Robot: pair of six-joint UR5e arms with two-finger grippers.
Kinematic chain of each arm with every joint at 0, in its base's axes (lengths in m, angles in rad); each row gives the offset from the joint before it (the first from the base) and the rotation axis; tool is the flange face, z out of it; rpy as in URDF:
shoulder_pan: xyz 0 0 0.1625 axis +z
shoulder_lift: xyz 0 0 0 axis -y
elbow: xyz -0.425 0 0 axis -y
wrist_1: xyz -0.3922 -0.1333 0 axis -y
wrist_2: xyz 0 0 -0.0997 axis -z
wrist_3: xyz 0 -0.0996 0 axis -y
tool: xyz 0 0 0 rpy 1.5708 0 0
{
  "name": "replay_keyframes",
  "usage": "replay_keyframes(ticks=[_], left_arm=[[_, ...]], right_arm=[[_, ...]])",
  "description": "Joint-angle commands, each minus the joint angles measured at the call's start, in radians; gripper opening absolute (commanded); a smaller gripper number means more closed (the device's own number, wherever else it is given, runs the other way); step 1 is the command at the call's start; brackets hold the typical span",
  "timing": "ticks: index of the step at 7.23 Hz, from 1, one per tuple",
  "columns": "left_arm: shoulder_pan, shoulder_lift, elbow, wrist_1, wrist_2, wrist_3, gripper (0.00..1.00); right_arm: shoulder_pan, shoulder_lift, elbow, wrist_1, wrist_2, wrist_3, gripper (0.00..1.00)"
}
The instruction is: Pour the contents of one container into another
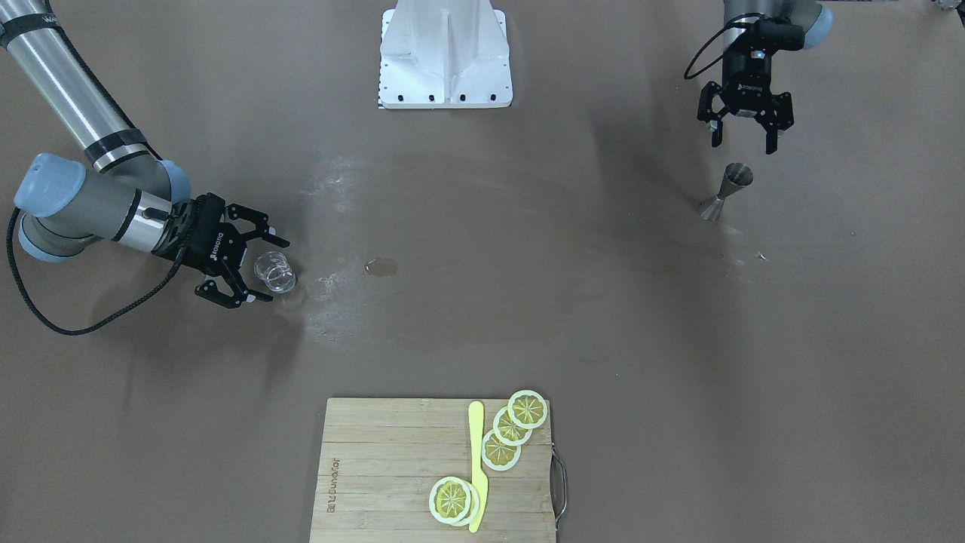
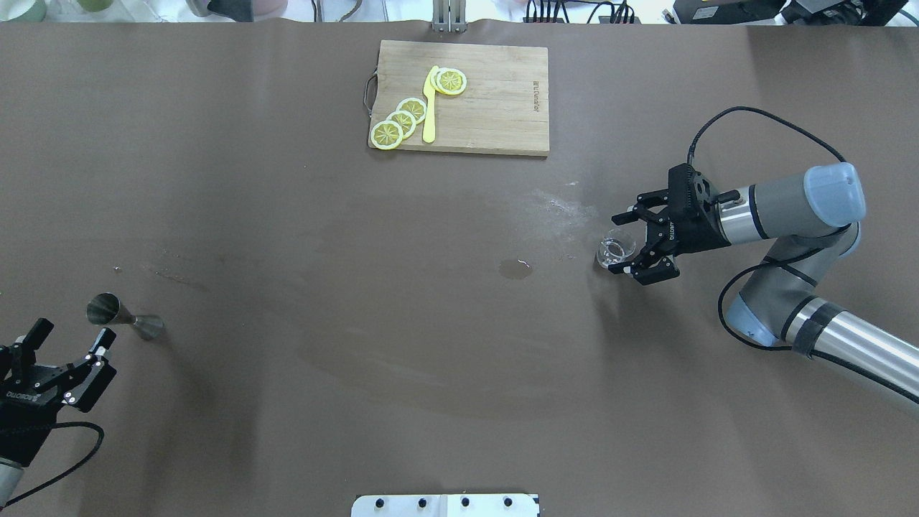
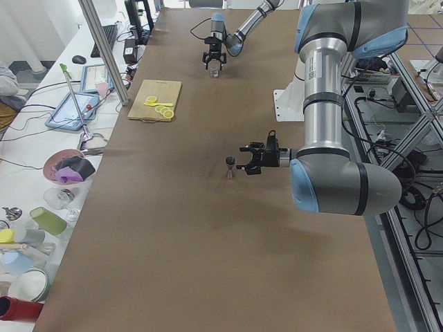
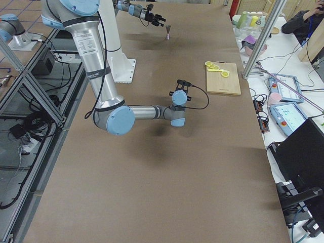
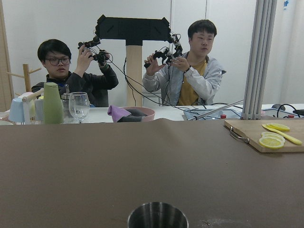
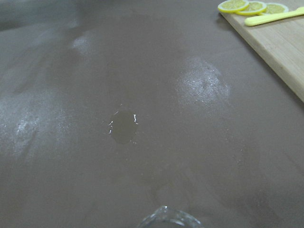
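Jigger stands upright at the table's 8 o'clock, at 2 o'clock from our left gripper, just past its open fingers. Glass sits at 3 o'clock between our right gripper's spread fingers, seemingly ungripped.

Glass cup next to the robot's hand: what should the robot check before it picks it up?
1. Small clear glass upright between the open fingers of the right end effector: ok.
2. Fingers closed on the glass: not ok, not yet done.
3. Liquid inside the glass: cannot tell.
4. Silver metal jigger standing upright, mouth up: ok.
5. Left end effector open and apart from the jigger: ok.
6. Brown table dry: not ok, a small puddle lies between the two containers.
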Motion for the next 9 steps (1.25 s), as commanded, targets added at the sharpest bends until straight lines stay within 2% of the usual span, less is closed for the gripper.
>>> replay_keyframes(ticks=[1, 2, 3, 4, 6, 7, 8, 9], left_arm=[[-0.084, 0.062, -0.056, -0.044, -0.141, -0.001, 0.99], [-0.103, 0.062, -0.055, -0.048, -0.177, 0.002, 0.99], [-0.192, 0.061, -0.058, -0.045, -0.308, 0.005, 0.99], [-0.298, 0.056, -0.058, -0.045, -0.487, 0.008, 0.99], [-0.42, 0.027, -0.046, -0.036, -0.721, 0.01, 0.99], [-0.493, 0.015, -0.033, -0.038, -0.86, 0.01, 0.99], [-0.543, 0.004, -0.024, -0.045, -0.943, 0.01, 0.99], [-0.602, -0.004, -0.016, -0.045, -1.025, 0.01, 0.99]], right_arm=[[0.034, -0.053, 0.102, -0.019, 0.016, 0.008, 1.0], [0.085, -0.062, 0.14, -0.04, 0.048, 0.008, 1.0], [0.167, -0.064, 0.145, -0.054, 0.086, 0.008, 1.0], [0.248, -0.065, 0.145, -0.121, 0.102, -0.001, 1.0], [0.358, -0.068, 0.148, -0.293, 0.058, -0.004, 1.0], [0.392, -0.072, 0.166, -0.383, -0.017, -0.004, 1.0], [0.415, -0.075, 0.167, -0.446, -0.076, 0.0, 1.0], [0.424, -0.069, 0.167, -0.491, -0.088, 0.003, 1.0]])
